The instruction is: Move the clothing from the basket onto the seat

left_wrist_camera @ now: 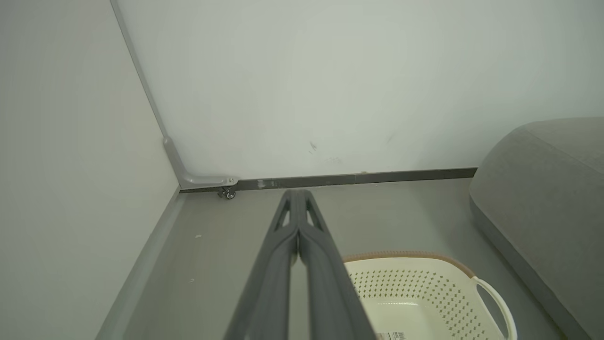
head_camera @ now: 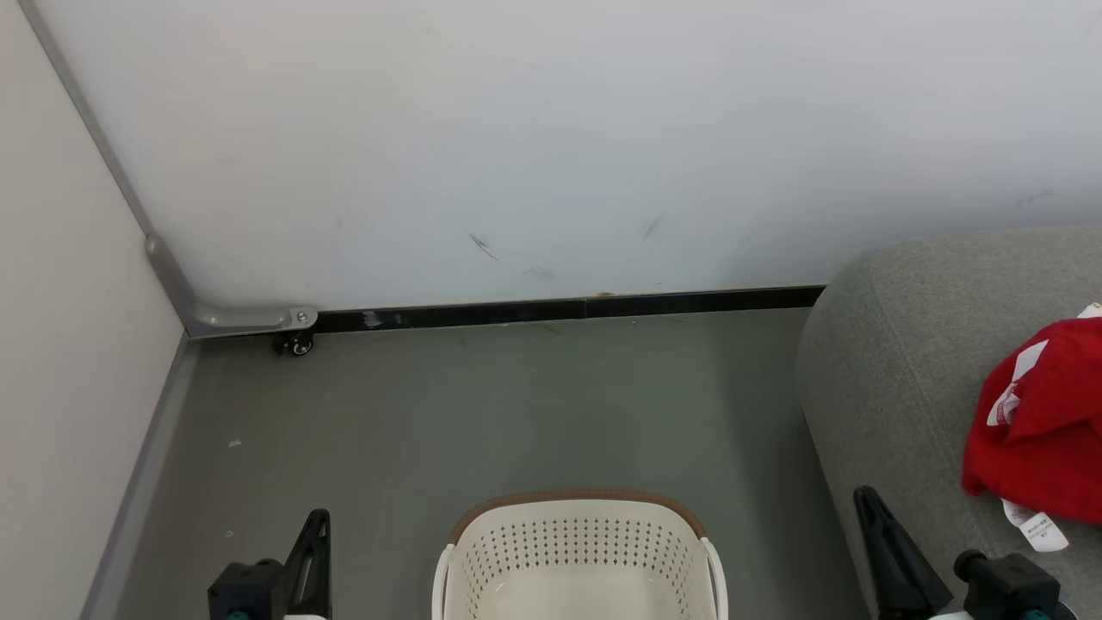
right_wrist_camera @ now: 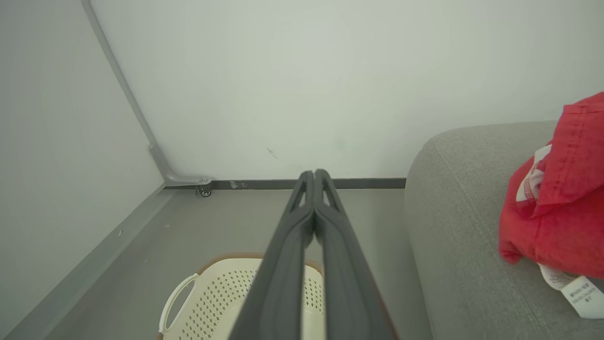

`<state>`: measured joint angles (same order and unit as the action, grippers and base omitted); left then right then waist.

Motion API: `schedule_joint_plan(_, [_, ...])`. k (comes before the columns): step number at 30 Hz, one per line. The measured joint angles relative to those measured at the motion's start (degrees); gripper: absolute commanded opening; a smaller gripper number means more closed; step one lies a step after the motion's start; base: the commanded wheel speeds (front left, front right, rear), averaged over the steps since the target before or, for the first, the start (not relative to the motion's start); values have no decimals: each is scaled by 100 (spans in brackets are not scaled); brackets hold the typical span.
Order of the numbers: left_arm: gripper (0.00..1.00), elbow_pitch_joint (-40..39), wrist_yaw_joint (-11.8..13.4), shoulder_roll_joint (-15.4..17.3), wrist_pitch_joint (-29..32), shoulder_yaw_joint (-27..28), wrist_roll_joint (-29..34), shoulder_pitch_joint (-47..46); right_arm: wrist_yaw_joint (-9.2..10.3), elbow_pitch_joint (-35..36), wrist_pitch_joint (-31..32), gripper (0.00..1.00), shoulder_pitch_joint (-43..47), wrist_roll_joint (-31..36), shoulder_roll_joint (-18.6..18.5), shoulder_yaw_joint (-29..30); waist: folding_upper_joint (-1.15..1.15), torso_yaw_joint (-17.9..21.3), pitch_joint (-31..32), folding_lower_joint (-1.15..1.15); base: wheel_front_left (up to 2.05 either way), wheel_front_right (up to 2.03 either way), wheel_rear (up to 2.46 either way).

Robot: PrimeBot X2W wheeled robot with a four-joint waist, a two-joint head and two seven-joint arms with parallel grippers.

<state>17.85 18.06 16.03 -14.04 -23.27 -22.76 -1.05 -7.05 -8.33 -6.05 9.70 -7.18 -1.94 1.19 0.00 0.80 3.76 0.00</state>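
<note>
Red clothing [head_camera: 1046, 422] with white trim and a white tag lies bunched on the grey seat [head_camera: 895, 362] at the right; the right wrist view has the clothing [right_wrist_camera: 561, 208] on the seat [right_wrist_camera: 453, 226] too. The cream perforated basket [head_camera: 581, 551] with a brown rim stands on the floor at bottom centre, and the part of its inside that shows holds no garment. My left gripper [left_wrist_camera: 298, 194] is shut, to the left of the basket [left_wrist_camera: 424, 293]. My right gripper [right_wrist_camera: 314, 174] is shut, at the left edge of the seat. Both hold nothing.
A white wall with a dark baseboard [head_camera: 568, 308] runs behind. A side panel on the left meets it at a metal bracket and small caster [head_camera: 297, 344]. Grey floor [head_camera: 516, 405] lies between wall, basket and seat.
</note>
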Motion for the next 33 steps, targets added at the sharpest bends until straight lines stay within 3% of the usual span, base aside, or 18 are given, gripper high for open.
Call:
schedule_joint_plan(8, [0,-21,-152,-75,146,214,-489,7,0,18,0,0,-3,-476,0,-58,0,2,-15,0,0,0,0])
schedule_joint_plan(20, [0,-104,-404,-235,388,514,-1358,7,0,35,9,0,-37,-1737,0,-48,0,-11,-64,9,0,0,0])
schedule_joint_plan(33, [0,-188,-758,-431,661,913,-2343,7,0,-30,224,0,-186,-2925,-10,37,0,-29,-81,77,0,0,0])
